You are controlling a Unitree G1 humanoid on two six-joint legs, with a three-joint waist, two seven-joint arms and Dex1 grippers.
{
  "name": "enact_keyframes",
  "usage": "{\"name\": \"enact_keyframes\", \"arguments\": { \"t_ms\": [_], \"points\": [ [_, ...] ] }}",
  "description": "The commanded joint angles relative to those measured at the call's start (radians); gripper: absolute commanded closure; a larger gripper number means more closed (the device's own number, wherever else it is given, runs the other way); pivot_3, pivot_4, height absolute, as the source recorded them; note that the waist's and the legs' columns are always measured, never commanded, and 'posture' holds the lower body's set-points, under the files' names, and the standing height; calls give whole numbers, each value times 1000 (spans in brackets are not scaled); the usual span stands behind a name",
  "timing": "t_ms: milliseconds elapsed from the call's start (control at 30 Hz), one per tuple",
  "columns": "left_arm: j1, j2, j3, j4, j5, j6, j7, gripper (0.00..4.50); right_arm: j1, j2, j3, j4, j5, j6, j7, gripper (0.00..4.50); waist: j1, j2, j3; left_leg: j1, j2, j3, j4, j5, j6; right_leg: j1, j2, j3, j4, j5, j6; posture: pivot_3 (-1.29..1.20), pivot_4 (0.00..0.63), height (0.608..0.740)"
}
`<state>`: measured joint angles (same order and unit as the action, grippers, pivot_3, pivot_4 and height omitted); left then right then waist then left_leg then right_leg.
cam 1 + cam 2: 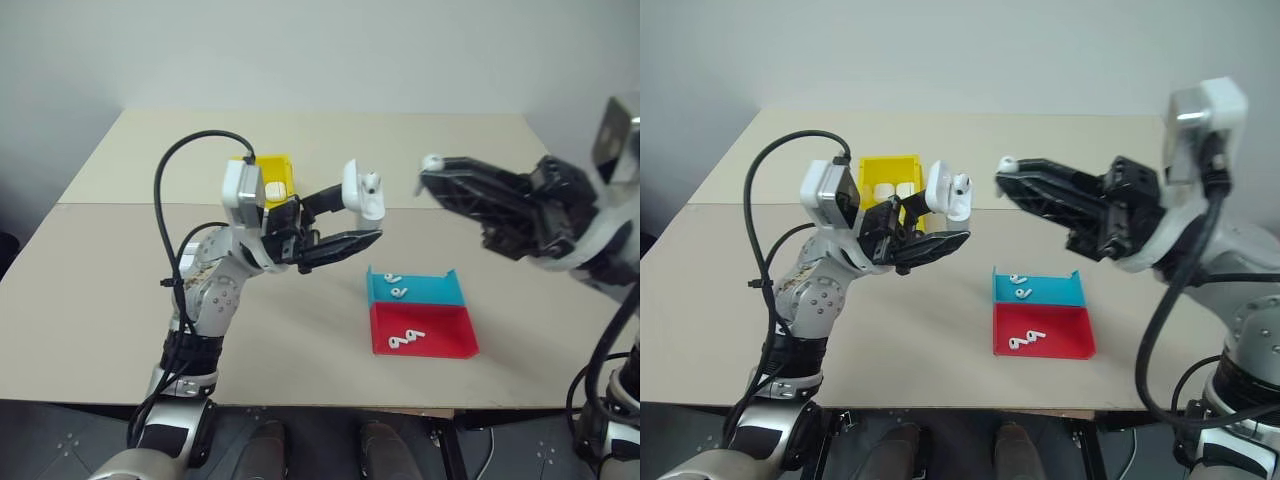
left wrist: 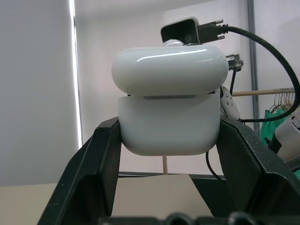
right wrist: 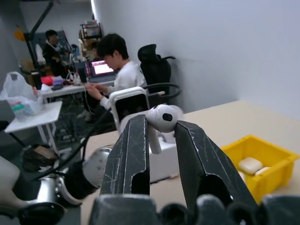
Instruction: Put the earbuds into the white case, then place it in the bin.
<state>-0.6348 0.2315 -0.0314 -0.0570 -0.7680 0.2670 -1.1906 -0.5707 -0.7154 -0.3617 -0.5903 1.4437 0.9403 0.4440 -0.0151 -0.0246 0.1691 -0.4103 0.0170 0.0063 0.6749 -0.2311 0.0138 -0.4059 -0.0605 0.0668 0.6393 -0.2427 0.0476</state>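
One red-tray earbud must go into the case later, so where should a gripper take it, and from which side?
Judging by pose, grip the stem of an earbud from straight above: it lies flat on the red tray, whose raised walls would likely block a sideways approach.

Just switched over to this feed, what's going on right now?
The left gripper holds the white case up above the table, lid open, with one earbud already seated in it. The right gripper pinches a second earbud by its fingertips, level with the case and short of it. More earbuds lie in the blue tray and red tray. The yellow bin behind already holds closed cases.
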Motion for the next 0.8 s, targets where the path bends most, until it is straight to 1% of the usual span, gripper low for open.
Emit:
{"name": "enact_keyframes", "arguments": {
  "t_ms": [33,267,433,600,667,700,800],
  "points": [
    [-29,-2,2,4,2,-5,-20,1735,-29,-4,25,-29,76,-41,-87,3870,0,0,0,0,0,0,0,0,0,0,0,0,0,0,0,0,150,740],
    [-26,1,3,-1,-1,9,-32,1735,-8,-38,61,-55,118,-63,-141,3870,0,0,0,-1,0,0,0,0,0,0,0,0,-1,0,0,0,150,740],
    [-22,2,-2,-11,-1,19,-37,1735,12,-53,92,-84,79,-73,-151,3870,0,0,0,-2,0,-1,0,0,0,0,0,-1,-1,0,0,0,150,740],
    [-17,0,3,-17,-1,22,-39,1735,19,-74,120,-96,33,-80,-121,3870,0,0,0,-1,0,-1,0,0,0,0,0,-1,-1,0,0,0,150,740],
    [-15,-3,2,-20,0,19,-38,1735,22,-86,123,-92,15,-81,-106,3150,1,0,0,-2,0,-1,0,0,0,0,0,-1,-2,0,0,0,150,740],
    [-14,-5,1,-23,0,18,-36,1735,26,-92,123,-90,7,-81,-97,2930,1,0,0,-2,0,-1,0,0,0,0,0,-1,-2,0,0,0,150,740],
    [-8,-9,-1,-32,4,16,-33,1735,37,-113,116,-90,-13,-85,-60,1871,1,0,0,-2,0,-1,0,0,0,0,0,-1,-2,0,0,0,150,740]
  ]
}}
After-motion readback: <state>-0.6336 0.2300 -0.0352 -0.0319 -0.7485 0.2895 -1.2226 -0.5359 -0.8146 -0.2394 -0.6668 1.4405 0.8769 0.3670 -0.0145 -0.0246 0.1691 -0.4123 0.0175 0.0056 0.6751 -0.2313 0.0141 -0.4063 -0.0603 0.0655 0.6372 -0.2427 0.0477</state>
